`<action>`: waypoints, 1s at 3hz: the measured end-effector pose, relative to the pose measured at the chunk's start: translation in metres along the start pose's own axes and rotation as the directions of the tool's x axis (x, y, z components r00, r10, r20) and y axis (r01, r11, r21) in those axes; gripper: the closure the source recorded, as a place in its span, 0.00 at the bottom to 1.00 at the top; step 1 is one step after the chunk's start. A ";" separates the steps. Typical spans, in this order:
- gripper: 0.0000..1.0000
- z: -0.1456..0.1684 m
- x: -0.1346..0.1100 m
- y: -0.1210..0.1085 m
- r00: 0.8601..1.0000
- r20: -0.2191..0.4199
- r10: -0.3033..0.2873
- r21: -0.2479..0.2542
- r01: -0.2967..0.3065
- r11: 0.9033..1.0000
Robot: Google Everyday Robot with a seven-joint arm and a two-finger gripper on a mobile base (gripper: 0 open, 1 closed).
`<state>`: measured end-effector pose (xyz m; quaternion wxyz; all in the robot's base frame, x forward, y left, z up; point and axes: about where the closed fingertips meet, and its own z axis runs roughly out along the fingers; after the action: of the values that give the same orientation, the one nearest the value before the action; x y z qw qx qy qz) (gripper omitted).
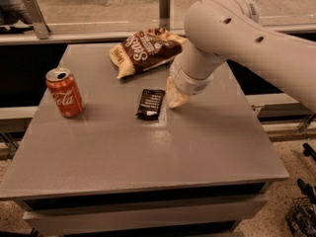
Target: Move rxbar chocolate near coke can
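Note:
The rxbar chocolate [150, 103] is a small flat black wrapper with white print, lying near the middle of the grey table [148, 152]. The coke can [64, 92] stands upright at the table's left side, well apart from the bar. My gripper [176, 98] hangs from the big white arm just right of the bar, low over the table, its cream tip close to the bar's right edge. The gripper is in view at the end of the arm.
A large brown chip bag [144, 50] lies at the back of the table, behind the bar and partly under my arm. A metal rail [98, 33] runs behind the table. The table's edges drop off on all sides.

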<state>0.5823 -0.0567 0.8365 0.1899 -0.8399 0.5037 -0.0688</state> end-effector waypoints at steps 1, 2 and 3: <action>1.00 0.009 -0.013 0.001 1.000 0.008 -0.019 -0.010 0.019 1.000; 1.00 0.011 -0.020 -0.001 1.000 0.011 -0.028 -0.013 0.028 1.000; 1.00 0.011 -0.020 -0.001 1.000 0.011 -0.028 -0.013 0.029 1.000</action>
<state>0.5767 -0.0365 0.8280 0.1859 -0.8486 0.4912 -0.0638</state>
